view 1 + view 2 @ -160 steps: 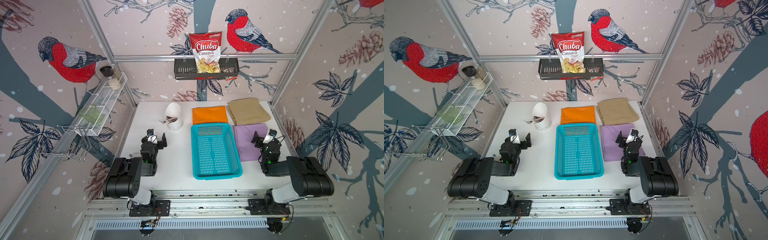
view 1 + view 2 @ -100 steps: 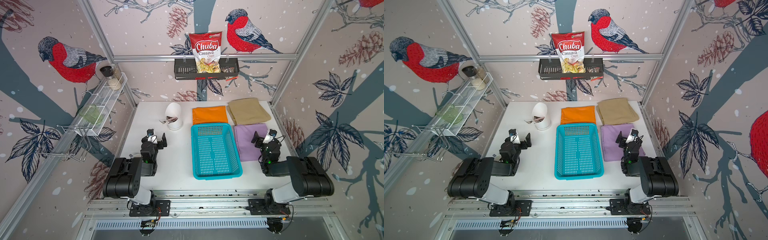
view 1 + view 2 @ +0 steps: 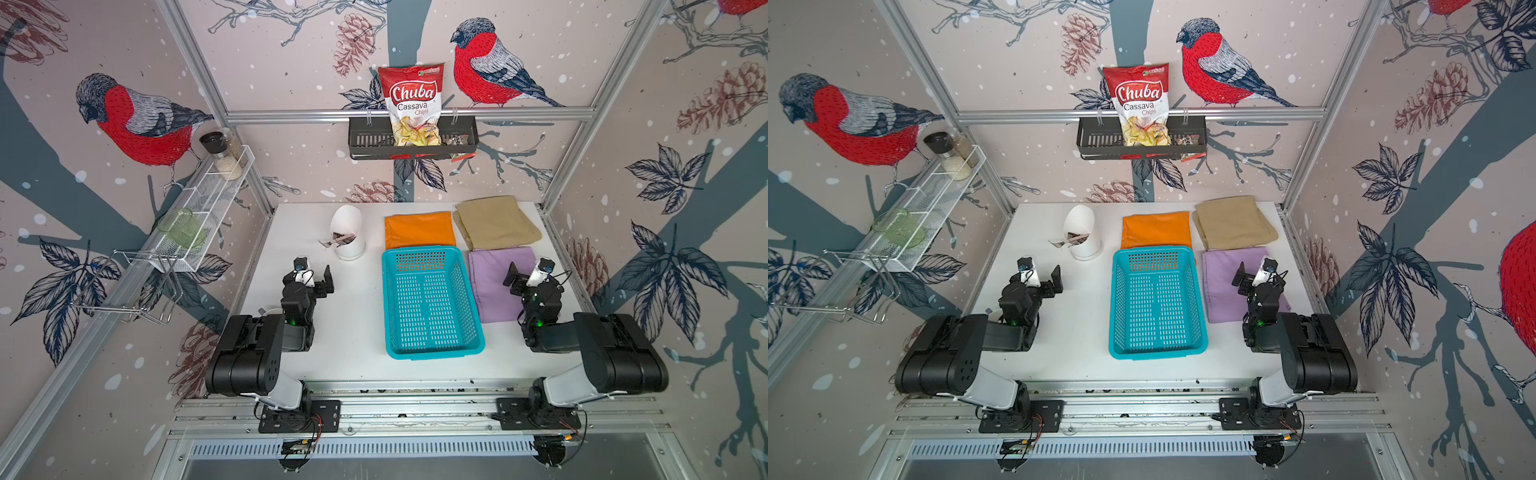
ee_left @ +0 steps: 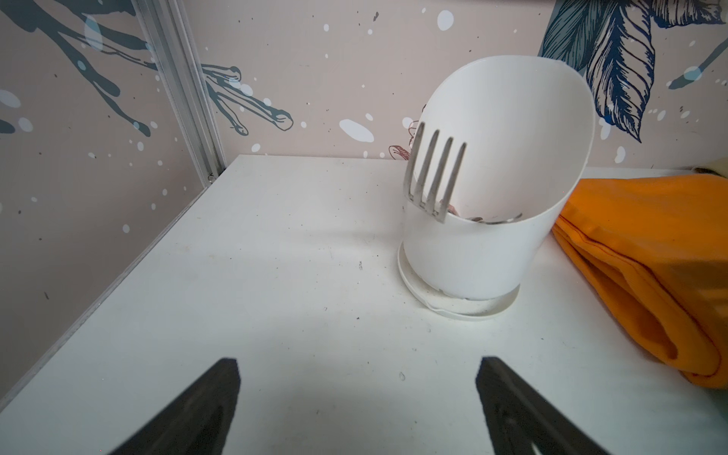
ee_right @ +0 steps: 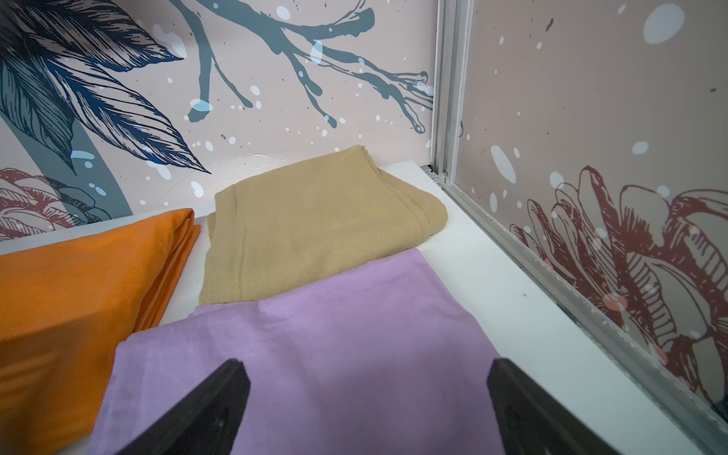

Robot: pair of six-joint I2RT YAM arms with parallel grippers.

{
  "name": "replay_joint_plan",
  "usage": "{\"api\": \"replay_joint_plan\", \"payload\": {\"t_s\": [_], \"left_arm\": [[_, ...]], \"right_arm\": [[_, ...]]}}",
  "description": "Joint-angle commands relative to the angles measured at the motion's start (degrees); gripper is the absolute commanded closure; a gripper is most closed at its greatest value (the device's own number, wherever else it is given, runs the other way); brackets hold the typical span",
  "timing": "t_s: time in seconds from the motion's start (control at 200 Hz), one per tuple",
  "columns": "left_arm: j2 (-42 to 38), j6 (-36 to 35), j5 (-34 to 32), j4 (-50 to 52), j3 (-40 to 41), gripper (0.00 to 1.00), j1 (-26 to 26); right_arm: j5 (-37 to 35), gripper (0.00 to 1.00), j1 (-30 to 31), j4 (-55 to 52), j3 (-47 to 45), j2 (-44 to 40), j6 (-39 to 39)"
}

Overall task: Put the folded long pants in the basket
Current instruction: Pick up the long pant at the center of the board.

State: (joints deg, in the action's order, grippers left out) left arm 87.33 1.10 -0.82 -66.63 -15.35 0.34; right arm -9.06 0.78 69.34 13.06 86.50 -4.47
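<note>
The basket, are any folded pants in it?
No, the basket shows a bare slotted floor; the orange pants, tan pants and lilac pants lie outside it.

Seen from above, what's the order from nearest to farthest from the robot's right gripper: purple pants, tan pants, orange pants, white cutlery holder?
Measured from the right gripper in a top view:
1. the lilac pants, directly beneath it, right of the table's middle.
2. the tan pants, just beyond, in the back right corner.
3. the orange pants, at the back, near the middle.
4. the white cutlery holder, farthest, on the left half.
</note>
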Motion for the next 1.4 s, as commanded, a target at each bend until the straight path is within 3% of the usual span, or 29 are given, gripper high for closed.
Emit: {"api": "replay_joint_plan", "payload": {"t_s": [0.0, 0.095, 0.14, 0.25, 0.335, 0.455, 0.6, 0.795, 1.02, 1.19, 1.396], "left_arm": [[-1.7, 0.3, -2.3, 3.8, -2.0, 0.02, -0.2], [-2.6, 4.0, -10.7, 31.0, -16.6, 0.05, -1.3], [-1.5, 6.7, -10.6, 39.0, -21.3, 0.05, -1.4], [-3.8, 10.0, -15.1, 42.2, -22.9, 0.05, -5.5], [-6.7, 14.0, -19.3, 44.9, -24.0, 0.05, -8.1], [-9.8, 19.1, -21.6, 51.8, -28.7, 0.05, -9.2], [-14.6, 21.6, -24.8, 58.5, -33.5, 0.05, -9.8], [-15.0, 22.0, -11.4, 63.3, -42.9, 0.04, -10.3], [-1.2, 24.7, -0.6, 66.8, -57.9, 0.04, -16.6], [13.7, 26.3, 7.0, 70.7, -72.2, 0.04, -21.3], [30.1, 27.4, 14.2, 77.5, -87.7, 0.05, -23.3]], "right_arm": [[-1.8, 0.00, 0.7, 0.9, 0.0, -0.4, 0.3], [-4.8, 0.00, 1.5, -4.2, 1.9, -3.0, 0.2], [-6.9, 0.00, 2.2, -11.4, 4.6, -5.4, 0.1], [-10.8, 0.00, 3.5, -30.9, 14.7, -7.5, -2.7], [-8.5, 0.00, 4.2, -46.5, 25.4, -5.3, -5.5], [-0.6, 0.05, 6.9, -67.3, 43.6, 3.4, -7.8], [0.6, 0.07, 16.5, -80.6, 60.6, 15.0, -4.3], [7.9, 0.07, 21.1, -92.8, 82.0, 29.9, -6.5], [17.4, 0.07, 19.7, -96.6, 98.6, 41.2, -12.0], [20.9, 0.07, 17.4, -97.0, 104.8, 47.1, -15.3], [24.3, 0.10, 15.0, -95.5, 103.5, 50.0, -18.0]]}}
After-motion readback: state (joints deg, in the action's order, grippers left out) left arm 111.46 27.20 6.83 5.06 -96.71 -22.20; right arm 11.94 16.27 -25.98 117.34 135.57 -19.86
